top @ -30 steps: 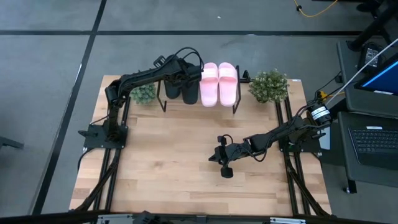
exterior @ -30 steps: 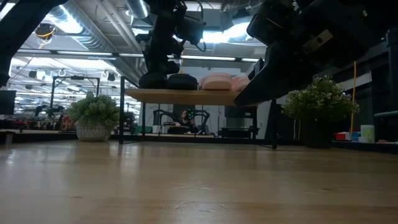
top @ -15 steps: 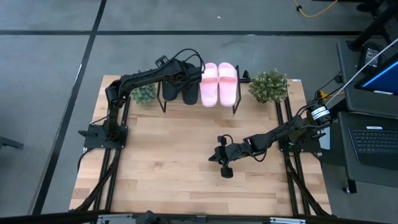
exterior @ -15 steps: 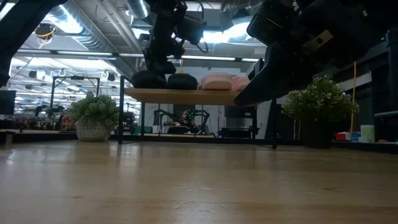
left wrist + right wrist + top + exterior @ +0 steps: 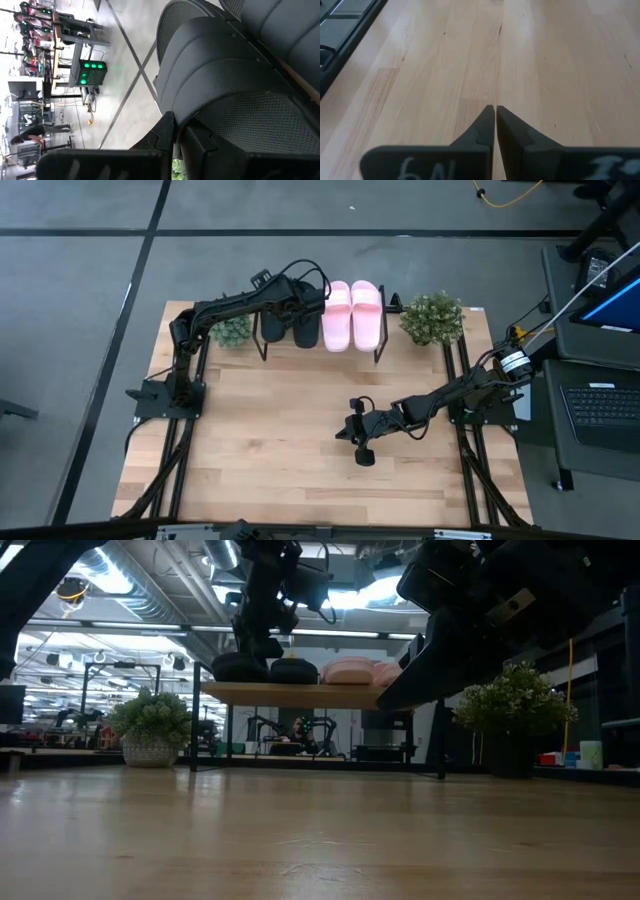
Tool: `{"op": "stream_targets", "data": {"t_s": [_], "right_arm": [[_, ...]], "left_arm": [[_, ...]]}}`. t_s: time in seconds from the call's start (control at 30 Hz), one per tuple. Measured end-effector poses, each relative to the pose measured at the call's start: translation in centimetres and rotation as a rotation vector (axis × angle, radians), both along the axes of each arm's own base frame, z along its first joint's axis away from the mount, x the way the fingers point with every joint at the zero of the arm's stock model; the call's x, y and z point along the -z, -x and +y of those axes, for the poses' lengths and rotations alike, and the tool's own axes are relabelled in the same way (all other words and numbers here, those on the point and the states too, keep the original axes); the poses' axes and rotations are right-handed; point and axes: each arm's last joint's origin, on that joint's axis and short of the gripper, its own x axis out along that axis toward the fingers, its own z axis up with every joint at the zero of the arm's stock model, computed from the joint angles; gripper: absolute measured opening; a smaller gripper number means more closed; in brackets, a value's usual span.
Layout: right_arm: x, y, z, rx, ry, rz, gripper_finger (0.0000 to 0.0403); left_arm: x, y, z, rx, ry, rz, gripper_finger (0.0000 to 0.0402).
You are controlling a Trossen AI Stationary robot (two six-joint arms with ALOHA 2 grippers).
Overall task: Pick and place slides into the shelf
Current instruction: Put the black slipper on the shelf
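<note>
Shelf: the shelf sits at the upper middle of the high view, between two potted plants; in the low view its plank runs across the middle of the frame.
Pink slides: the two pale pink slides lie side by side on the right half of the shelf, touching each other.
Black slides: the two black slides lie on the left half, just beside the pink pair; in the low view both rest flat on the plank.
Left gripper: the left gripper is over the black slides at the upper middle of the high view. In its wrist view the fingers are pressed together against the ribbed strap of a black slide; whether they actually pinch the strap, I cannot tell.
Right gripper: the right gripper waits low over bare tabletop at the lower middle of the high view, fingers pressed together on nothing.
Progress: all four slides look placed, so the task seems nearly done.
Risk one: if the fingers are caught on the strap, lifting away could drag the slide off the plank's edge.
Risk two: a sideways retreat could nudge the black pair into the pink slides and skew the row.
Risk three: the left arm passes close above the left plant, which a low sweep could tip.
</note>
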Motion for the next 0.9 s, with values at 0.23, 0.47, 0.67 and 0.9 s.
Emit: {"op": "stream_targets", "data": {"t_s": [0.23,0.47,0.67,0.9], "right_arm": [[0.0,0.0,0.0,0.0,-0.001,0.0,0.0021],[0.0,0.0,0.0,0.0,-0.001,0.0,0.0021],[0.0,0.0,0.0,0.001,-0.001,0.0,0.0021],[0.0,0.0,0.0,0.001,-0.001,0.0,0.0021]], "left_arm": [[0.0,-0.02,0.01,0.0,0.0,-0.003,0.0017],[0.02,-0.02,0.01,0.001,0.013,-0.007,0.0026],[0.02,-0.02,0.01,0.002,0.015,-0.007,0.0078],[0.0,0.28,-0.13,0.004,0.031,0.03,0.0127]]}}
